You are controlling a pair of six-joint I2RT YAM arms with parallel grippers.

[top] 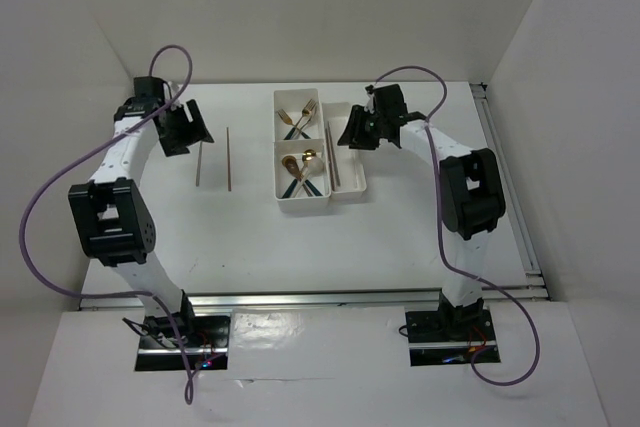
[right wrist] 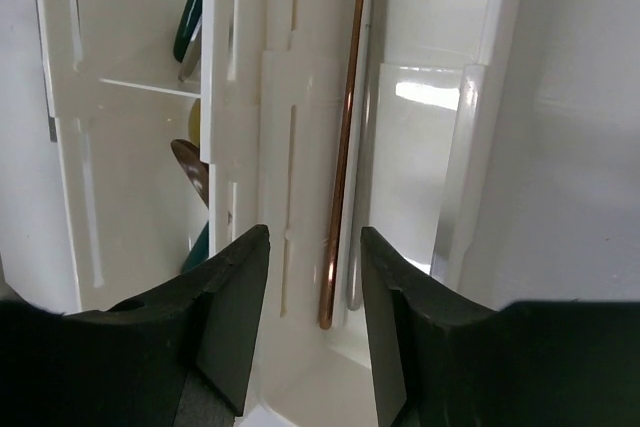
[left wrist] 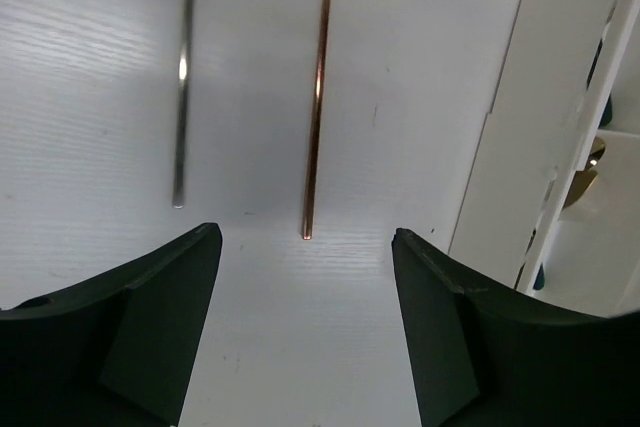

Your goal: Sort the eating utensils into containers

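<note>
L end effector (left wrist: 306,237): open, empty, above bench (left wrist: 90,97).
On bench: silvery chopstick (left wrist: 181,77) & brown chopstick (left wrist: 317,87), parallel, apart.
R end effector (right wrist: 314,237): fingers apart, empty, over tray (right wrist: 470,167).
Long bin: copper chopstick (right wrist: 345,147) inside.

Black left end effector (left wrist: 305,237), right end effector (right wrist: 313,235); white links (top: 118,152); purple cables (top: 410,69).

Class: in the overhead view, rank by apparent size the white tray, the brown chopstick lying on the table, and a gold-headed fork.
1. White tray, clearly the largest.
2. Brown chopstick, shorter than the tray and far thinner.
3. Gold-headed fork, the shortest.
No two look alike in size.
</note>
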